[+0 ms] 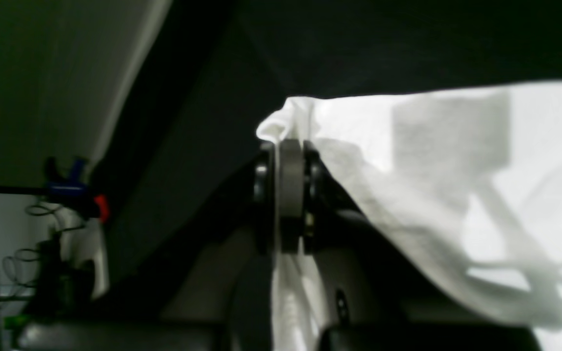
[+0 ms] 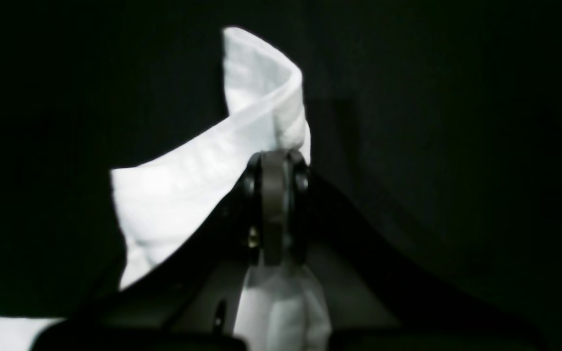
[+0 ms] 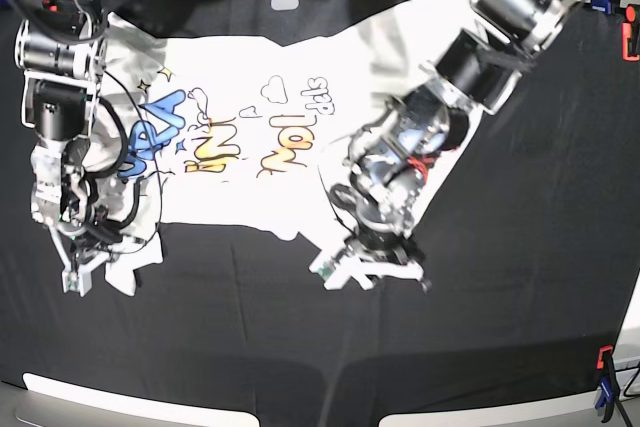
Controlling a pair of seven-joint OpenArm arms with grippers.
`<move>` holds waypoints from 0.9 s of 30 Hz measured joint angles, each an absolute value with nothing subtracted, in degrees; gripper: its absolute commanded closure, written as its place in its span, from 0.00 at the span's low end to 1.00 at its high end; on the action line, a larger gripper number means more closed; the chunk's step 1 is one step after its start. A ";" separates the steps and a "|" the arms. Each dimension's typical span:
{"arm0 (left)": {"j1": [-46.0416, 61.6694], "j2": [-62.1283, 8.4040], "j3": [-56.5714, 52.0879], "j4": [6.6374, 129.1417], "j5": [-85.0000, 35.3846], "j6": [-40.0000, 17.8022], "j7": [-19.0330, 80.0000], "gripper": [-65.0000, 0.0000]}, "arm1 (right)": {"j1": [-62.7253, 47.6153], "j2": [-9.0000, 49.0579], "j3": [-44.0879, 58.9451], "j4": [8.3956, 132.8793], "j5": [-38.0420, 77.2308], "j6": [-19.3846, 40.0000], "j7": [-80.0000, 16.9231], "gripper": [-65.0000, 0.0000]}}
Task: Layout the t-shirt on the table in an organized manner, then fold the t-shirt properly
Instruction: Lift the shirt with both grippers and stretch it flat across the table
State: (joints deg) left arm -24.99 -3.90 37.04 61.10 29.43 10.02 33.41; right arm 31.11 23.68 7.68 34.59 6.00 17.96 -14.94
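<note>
Big black table point(image 3: 520, 277) under everything. On the table, toward its far side, the white t-shirt point(image 3: 250, 117), print side up, blue and yellow letters showing. Spread mostly flat, but bumpy and pulled up along the near edge.

Near the shirt's near edge, at the corner on the base view's right, the left gripper point(image 3: 355, 265), pinched tight on a bunch of white cloth. At the corner on that view's left, the right gripper point(image 3: 78, 269), also squeezed closed on a white corner that curls up above it.

Looks like the laying-out step, with both near corners held. Probably not much folding done yet.

Next, most likely: pull both corners evenly and gently, smooth out the bumps, then start the fold.

No boxes, bins or bowls anywhere, so nothing inside anything.
</note>
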 measured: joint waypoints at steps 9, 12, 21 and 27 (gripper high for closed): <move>-30.37 -12.51 37.08 61.08 20.53 10.22 32.36 1.00 | 41.12 23.70 7.68 34.59 5.98 16.86 -25.26 1.00; -31.40 -15.68 37.12 60.97 16.69 10.26 31.03 1.00 | 44.21 23.81 7.68 34.65 6.00 16.78 -27.27 1.00; -32.86 -19.68 37.15 52.93 7.49 10.24 20.45 1.00 | 45.39 23.66 7.68 34.63 6.07 15.42 -28.47 1.00; -33.87 -19.33 37.15 44.95 4.62 10.07 15.31 1.00 | 45.54 22.72 7.68 34.59 6.07 15.35 -30.57 1.00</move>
